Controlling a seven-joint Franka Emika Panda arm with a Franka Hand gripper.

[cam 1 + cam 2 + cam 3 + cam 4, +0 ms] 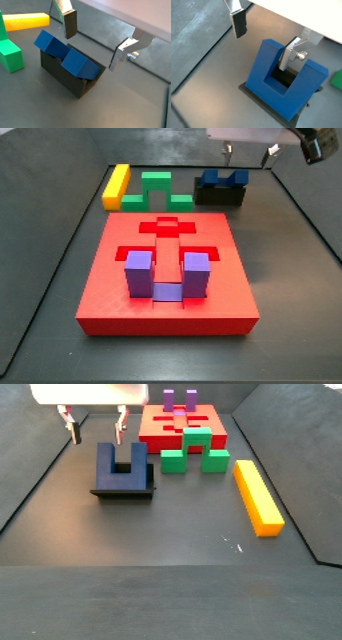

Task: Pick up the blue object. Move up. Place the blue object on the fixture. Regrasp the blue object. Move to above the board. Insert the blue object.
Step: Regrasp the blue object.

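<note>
The dark blue U-shaped object (pixel 67 52) rests on the black fixture (pixel 63 75), prongs pointing up. It also shows in a wrist view (pixel 281 82) and in both side views (pixel 225 177) (pixel 123 462), with the fixture (pixel 221 197) (pixel 123 488) under it. My gripper (pixel 95 42) is open and empty, raised above the blue object and a little to one side of it. Its fingers (pixel 238 22) are spread wide and touch nothing. The gripper shows at the top edge of both side views (pixel 250 150) (pixel 95 424). The red board (pixel 167 263) (pixel 167 426) lies apart from the fixture.
A green arch block (pixel 163 188) (pixel 195 448) and a yellow bar (pixel 116 186) (pixel 258 496) lie beside the fixture. A purple U-shaped block (pixel 163 275) stands in the board's cut-out. Dark walls bound the floor.
</note>
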